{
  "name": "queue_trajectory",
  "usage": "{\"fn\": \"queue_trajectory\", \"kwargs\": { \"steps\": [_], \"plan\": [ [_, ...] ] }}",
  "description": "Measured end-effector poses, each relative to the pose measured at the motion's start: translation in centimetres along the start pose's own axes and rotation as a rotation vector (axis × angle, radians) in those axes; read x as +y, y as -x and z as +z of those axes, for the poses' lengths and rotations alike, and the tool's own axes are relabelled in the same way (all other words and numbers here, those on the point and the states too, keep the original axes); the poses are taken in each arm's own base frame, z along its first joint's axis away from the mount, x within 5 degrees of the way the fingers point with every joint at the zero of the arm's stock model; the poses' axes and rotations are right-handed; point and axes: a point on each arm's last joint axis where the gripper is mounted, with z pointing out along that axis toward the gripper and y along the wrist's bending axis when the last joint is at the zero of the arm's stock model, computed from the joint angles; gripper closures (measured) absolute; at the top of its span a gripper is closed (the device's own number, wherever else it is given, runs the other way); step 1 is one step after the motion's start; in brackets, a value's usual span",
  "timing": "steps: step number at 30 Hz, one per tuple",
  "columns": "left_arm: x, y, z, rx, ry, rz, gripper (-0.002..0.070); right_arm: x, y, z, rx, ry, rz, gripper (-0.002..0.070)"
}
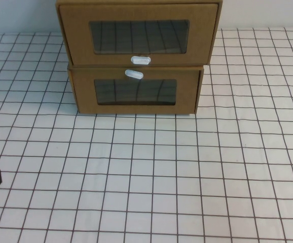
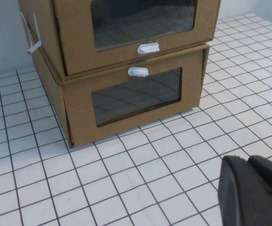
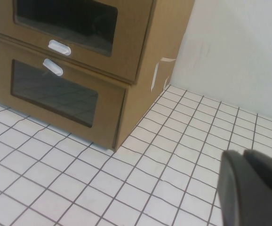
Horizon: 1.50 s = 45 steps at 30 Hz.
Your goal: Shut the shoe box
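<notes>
Two stacked cardboard drawer boxes on the gridded counter (image 1: 146, 172). The shoe box (image 1: 139, 33), tab under its window, is shown on top of the lower box (image 1: 136, 91), its front projecting slightly forward of that box. It is judged light and fairly stiff, the clear window (image 1: 139, 36) easily dented; pressure is best applied to the cardboard border beside the white tab (image 1: 140, 60). The left hand (image 2: 253, 193) is parked low, well forward of the lower box; the right hand (image 3: 253, 190) is off to its right. Whether either hand's fingers are apart cannot be told.
</notes>
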Motion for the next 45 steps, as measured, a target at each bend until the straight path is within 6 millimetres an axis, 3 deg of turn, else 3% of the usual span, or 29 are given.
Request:
{"fn": "queue_trajectory", "kwargs": {
  "steps": [9, 13, 17, 24, 27, 45],
  "plan": [
    [0.0, 0.0, 0.0, -0.003, 0.002, -0.004, 0.0679, 0.0, 0.0, 0.0, 0.0, 0.0, 0.0, 0.069],
    [0.5, -1.4, -0.7, -0.042, 0.123, 0.1, 0.0679, 0.0, 0.0, 0.0, 0.0, 0.0, 0.0, 0.0689],
    [1.5, -5.0, -0.5, -0.076, 0.282, 0.134, 0.0679, 0.0, 0.0, 0.0, 0.0, 0.0, 0.0, 0.0689],
    [2.6, -14.0, 2.5, -0.063, 0.383, -0.209, 0.0679, 0.0, 0.0, 0.0, 0.0, 0.0, 0.001, 0.069],
    [2.6, -16.0, 3.2, -0.012, 0.388, -0.284, 0.0679, 0.0, 0.0, 0.0, 0.0, 0.0, 0.001, 0.069],
    [2.5, -16.3, 3.3, 0.004, 0.362, -0.305, 0.0679, 0.0, 0.0, 0.0, 0.0, -0.001, -0.001, 0.0689]
  ]
}}
